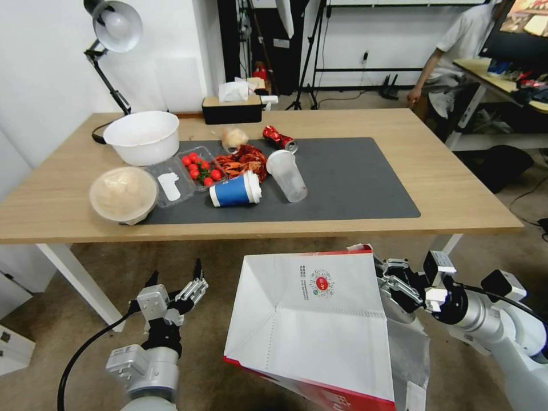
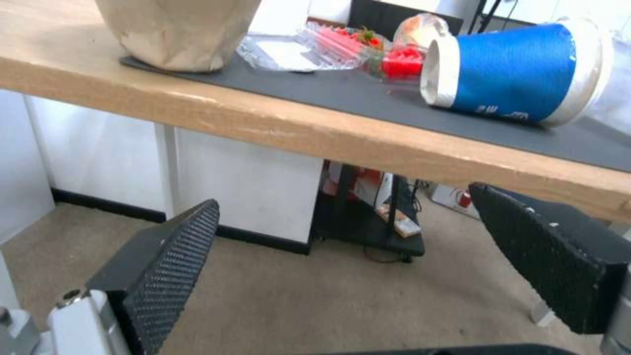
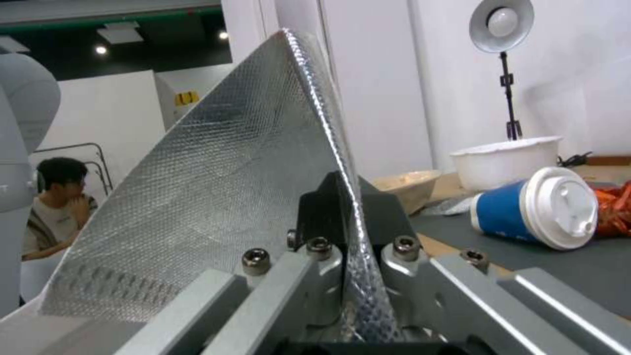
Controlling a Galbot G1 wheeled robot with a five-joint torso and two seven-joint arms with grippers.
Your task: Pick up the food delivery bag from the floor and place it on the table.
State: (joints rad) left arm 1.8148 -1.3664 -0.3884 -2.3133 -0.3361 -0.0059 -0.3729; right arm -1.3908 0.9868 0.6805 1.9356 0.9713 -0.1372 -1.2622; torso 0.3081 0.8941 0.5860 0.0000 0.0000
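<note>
A: Head view: the right pincer (image 1: 383,281) grips the food delivery bag (image 1: 311,319) at its 3 o'clock rim, below the counter (image 1: 451,194); the left pincer (image 1: 175,281) hangs wide apart.

B: Right wrist view: foil edge pinched. It looks light and crushable, so the stiff rim suits.

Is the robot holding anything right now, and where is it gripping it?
The right hand pinches the bag by its foil-lined top edge. The left hand is open, holding nothing.
</note>
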